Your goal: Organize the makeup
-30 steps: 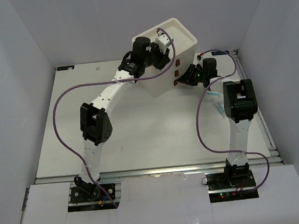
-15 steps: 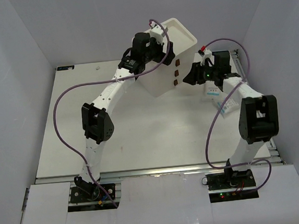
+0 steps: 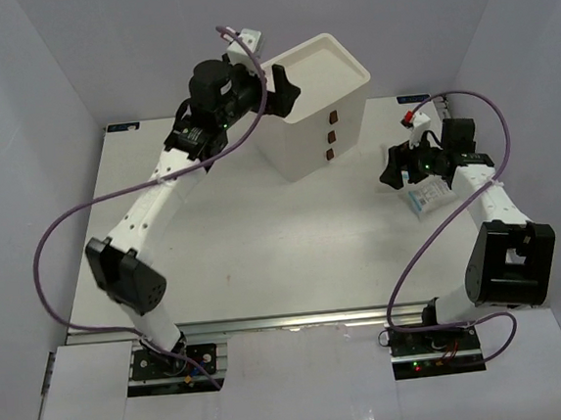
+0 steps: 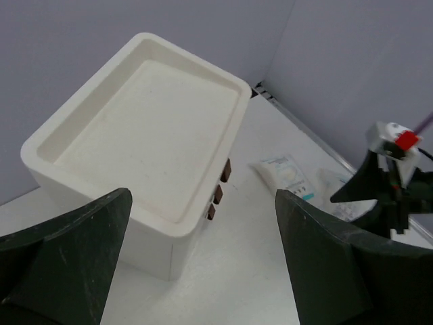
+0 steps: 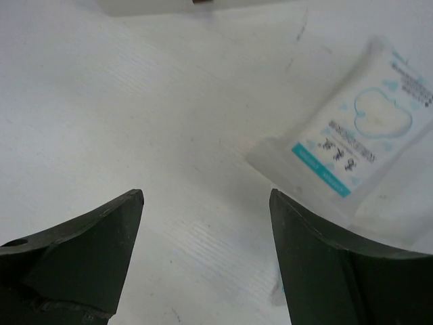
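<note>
- White table: walled in grey at the left, rear and right. Broad bare surface between the arm bases and the box, so ample sweep room at centre. Tight only along the right edge, next to the wall.
- White drawer box: at rear centre, turned at an angle. Shallow top tray with nothing visible in it. Three brown handles on the front face, drawers apparently closed.
- Dark-fingered left gripper: raised above and beside the box's left side, jaws spread to the full, nothing held.
- Dark-fingered right gripper: low over the table to the right of the box, jaws wide apart, nothing between them.
- Flat sachets: white packets with blue print, on the table near the right edge, one apparently overlapping another. Just beside the right finger, well apart from the box.
- Step in hand, as judged: between placements, both grippers free, sachets not yet stowed.
- Next move, as judged: centre the right gripper over the upper packet, descend to straddle one thin edge, then close. Provide a destination first, either an opened drawer or the top tray. Keep clear of the right wall and the box corner.
</note>
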{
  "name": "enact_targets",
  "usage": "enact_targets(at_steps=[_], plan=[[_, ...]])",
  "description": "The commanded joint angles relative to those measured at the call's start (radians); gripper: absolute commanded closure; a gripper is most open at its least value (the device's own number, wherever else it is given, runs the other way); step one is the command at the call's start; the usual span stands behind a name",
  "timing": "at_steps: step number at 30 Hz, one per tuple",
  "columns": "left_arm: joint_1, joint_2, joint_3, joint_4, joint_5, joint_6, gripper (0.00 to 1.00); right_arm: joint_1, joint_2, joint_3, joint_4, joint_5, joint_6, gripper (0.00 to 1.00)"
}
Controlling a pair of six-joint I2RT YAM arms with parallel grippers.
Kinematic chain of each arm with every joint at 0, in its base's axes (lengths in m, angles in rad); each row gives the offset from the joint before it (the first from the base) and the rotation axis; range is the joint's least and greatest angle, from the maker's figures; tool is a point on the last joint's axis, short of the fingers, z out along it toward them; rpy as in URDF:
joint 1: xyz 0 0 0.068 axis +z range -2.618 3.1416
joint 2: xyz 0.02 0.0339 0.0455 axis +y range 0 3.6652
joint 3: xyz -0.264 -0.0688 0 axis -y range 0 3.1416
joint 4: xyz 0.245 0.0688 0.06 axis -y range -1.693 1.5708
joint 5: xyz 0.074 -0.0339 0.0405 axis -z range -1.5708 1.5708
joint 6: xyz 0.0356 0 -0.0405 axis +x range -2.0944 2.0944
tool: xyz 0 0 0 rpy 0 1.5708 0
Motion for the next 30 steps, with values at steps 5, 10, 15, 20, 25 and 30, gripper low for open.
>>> enact_targets(at_steps=[5, 10, 15, 20, 25, 30], plan=[[0.108, -0.616, -0.812, 0.191, -0.016, 0.007, 0.02, -0.147, -0.09, -0.105, 0.002, 0.361, 0.278, 0.18], [0.133, -0.699, -0.97, 0.174, -0.04, 0.031, 0.02, -0.214, -0.175, -0.159, 0.015, 0.507, 0.455, 0.15], [0.133, -0.743, -1.033, 0.185, -0.06, 0.024, 0.02, -0.331, -0.171, -0.196, 0.016, 0.458, 0.58, 0.15], [0.133, -0.787, -1.055, 0.199, -0.061, 0.028, 0.02, -0.41, -0.077, -0.222, 0.085, 0.347, 0.636, 0.21], [0.133, -0.793, -1.06, 0.199, -0.073, 0.044, 0.02, -0.412, -0.017, -0.219, 0.195, 0.281, 0.661, 0.27], [0.135, -0.786, -1.06, 0.198, -0.079, 0.052, 0.02, -0.412, 0.059, -0.196, 0.247, 0.274, 0.7, 0.26]])
